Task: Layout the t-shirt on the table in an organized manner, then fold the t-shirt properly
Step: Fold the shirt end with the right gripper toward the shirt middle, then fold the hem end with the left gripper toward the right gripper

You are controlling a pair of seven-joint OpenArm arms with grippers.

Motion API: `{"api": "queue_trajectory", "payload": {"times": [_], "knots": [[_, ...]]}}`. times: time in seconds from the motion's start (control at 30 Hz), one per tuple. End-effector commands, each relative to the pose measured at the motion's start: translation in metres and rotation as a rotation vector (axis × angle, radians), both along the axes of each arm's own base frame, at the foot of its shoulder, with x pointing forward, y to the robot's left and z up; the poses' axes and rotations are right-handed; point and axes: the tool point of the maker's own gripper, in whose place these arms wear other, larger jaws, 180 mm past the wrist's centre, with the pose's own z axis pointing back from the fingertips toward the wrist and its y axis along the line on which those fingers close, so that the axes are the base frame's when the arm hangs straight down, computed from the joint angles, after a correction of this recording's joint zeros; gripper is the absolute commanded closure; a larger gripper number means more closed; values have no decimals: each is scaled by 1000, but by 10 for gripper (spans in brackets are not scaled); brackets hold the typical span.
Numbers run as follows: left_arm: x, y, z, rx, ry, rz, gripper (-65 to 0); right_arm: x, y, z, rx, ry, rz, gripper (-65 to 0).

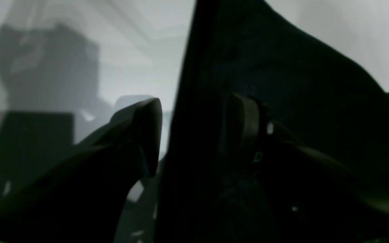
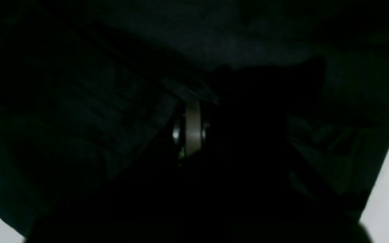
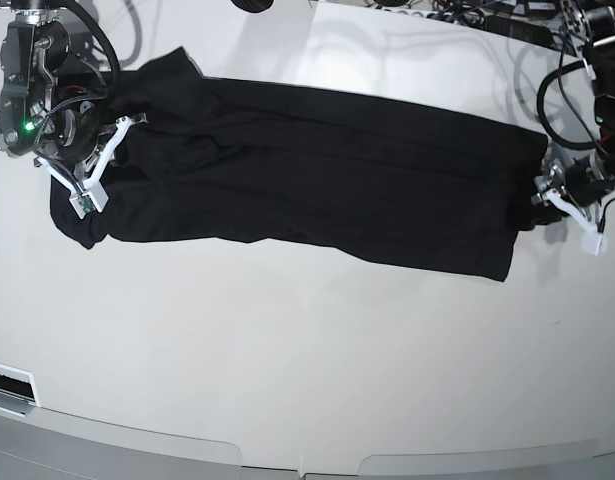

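The glossy white table [image 3: 287, 350] lay bare toward the curved near edge, below both grippers, while the t-shirt [image 3: 317, 180] stretched between the right gripper [image 3: 92, 165], pinched on its cloth, and the spread-jawed left gripper [image 3: 547, 195] at its hem.

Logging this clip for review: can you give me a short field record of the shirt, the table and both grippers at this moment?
garment: black t-shirt, stretched in a long band across the table
fold state: looks folded lengthwise; cross folds not yet done
left gripper: at the shirt's end on the base view's right, fingers apart with cloth hanging between them
right gripper: at the opposite end, shut on the t-shirt
clutter: cables along the far edge
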Motion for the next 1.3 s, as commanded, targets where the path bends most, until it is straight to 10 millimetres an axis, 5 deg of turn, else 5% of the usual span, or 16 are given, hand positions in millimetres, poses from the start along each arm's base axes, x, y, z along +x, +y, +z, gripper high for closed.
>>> {"api": "queue_trajectory", "payload": {"times": [0.0, 0.37, 0.47, 0.53, 0.73, 1.0, 1.13, 1.27], "knots": [[-5, 6, -1, 30, 27, -23, -326, 8, -5, 8, -5, -30, 1, 0], [-20, -53, -29, 36, 127, -245, -319, 11, 3, 11, 42, -38, -8, 0], [-15, -56, -27, 47, 138, -275, -135, 9, 4, 11, 43, -31, 8, 0], [-10, -52, -23, 58, 144, -281, 0, 9, 7, 13, 48, -36, 34, 0], [12, -7, 8, 96, 79, -180, 0, 27, 34, 47, 154, -152, 112, 0], [12, 74, 48, 187, 59, -26, 0, 48, 44, 77, 170, -224, 147, -64], [4, 72, 74, 52, 74, -62, 0, 49, 48, 80, 195, -232, 145, -64], [3, 37, 101, -148, 51, -153, 0, 50, 49, 81, 202, -246, 143, -64]]}}
